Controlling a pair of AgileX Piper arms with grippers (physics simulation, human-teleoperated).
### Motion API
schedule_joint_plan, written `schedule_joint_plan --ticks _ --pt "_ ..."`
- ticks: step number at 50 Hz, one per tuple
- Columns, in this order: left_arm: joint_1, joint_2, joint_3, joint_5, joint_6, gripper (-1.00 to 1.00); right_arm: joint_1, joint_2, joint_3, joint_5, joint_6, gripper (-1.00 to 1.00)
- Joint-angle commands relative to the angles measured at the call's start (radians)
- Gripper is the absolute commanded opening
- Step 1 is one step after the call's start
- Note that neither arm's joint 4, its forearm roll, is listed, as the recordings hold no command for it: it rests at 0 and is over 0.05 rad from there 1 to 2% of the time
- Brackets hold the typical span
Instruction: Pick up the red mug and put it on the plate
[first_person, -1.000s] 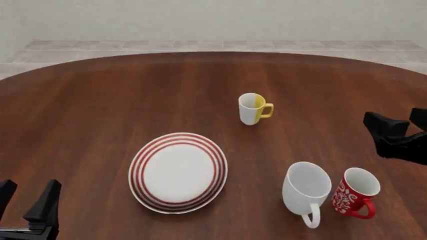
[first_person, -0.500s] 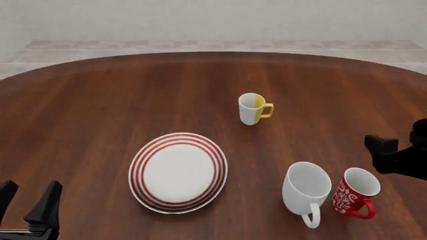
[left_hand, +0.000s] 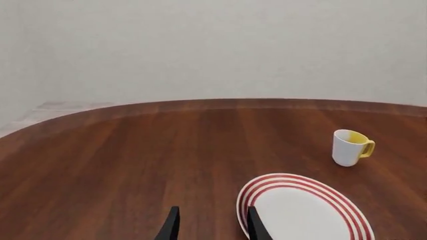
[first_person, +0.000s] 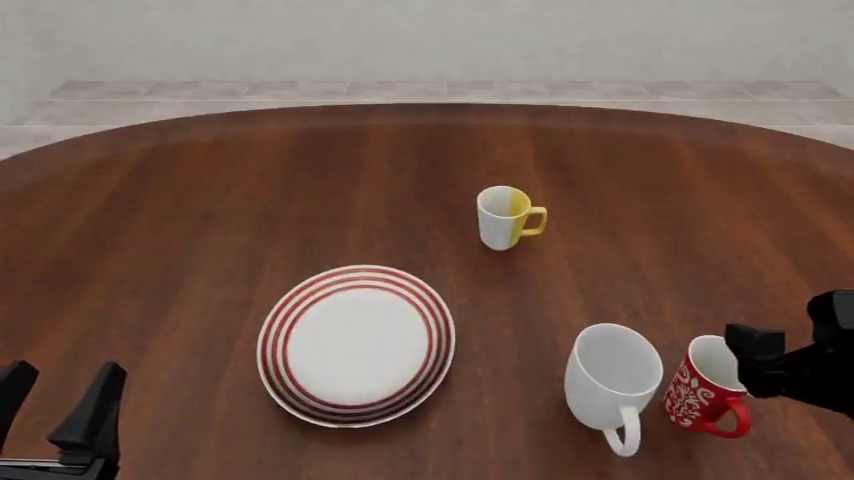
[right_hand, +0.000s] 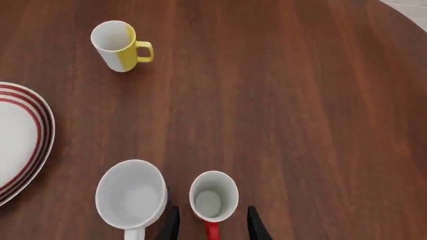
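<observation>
The black right gripper (right_hand: 210, 224), its 2 fingers spread, hangs above the small red mug with white swirls (first_person: 703, 392), which stands upright beside the large plain white mug (first_person: 613, 379), well right of the red-ringed white plate (first_person: 355, 345).

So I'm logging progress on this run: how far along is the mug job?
Early stage. Nothing is delivered: the plate is bare and the red mug stands on the table beside the white mug. In hand: the open right gripper is lined up over the red mug. Left: grasp, lift, carry, set down. The left gripper sits idle.
</observation>
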Motion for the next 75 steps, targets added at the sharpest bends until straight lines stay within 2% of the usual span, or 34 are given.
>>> schedule_joint_plan --ticks 1,6,11,12,15,36,54,75 --pt "-0.007 -0.001 0.000 0.000 0.007 1.00 -0.001 -0.003 0.085 -0.024 0.027 1.00" --pt "-0.011 -0.001 0.000 0.001 0.009 1.00 0.031 0.042 0.155 -0.108 0.074 1.00" --pt "-0.006 -0.001 0.000 0.000 0.008 1.00 0.030 0.048 0.170 -0.118 0.082 1.00" --pt "-0.007 -0.001 0.000 0.000 0.010 1.00 0.020 0.049 0.174 -0.123 0.069 1.00" --pt "-0.011 -0.001 0.000 -0.002 0.011 1.00 0.020 0.045 0.189 -0.131 0.099 1.00" --pt "-0.012 -0.001 0.000 -0.005 0.006 1.00 -0.052 0.060 0.254 -0.210 0.100 1.00" --pt "-0.007 -0.001 0.000 -0.007 0.001 1.00 -0.031 0.221 0.316 -0.377 0.120 1.00" --pt "-0.004 -0.001 0.000 -0.007 -0.007 1.00 -0.035 0.309 0.375 -0.474 0.155 1.00"
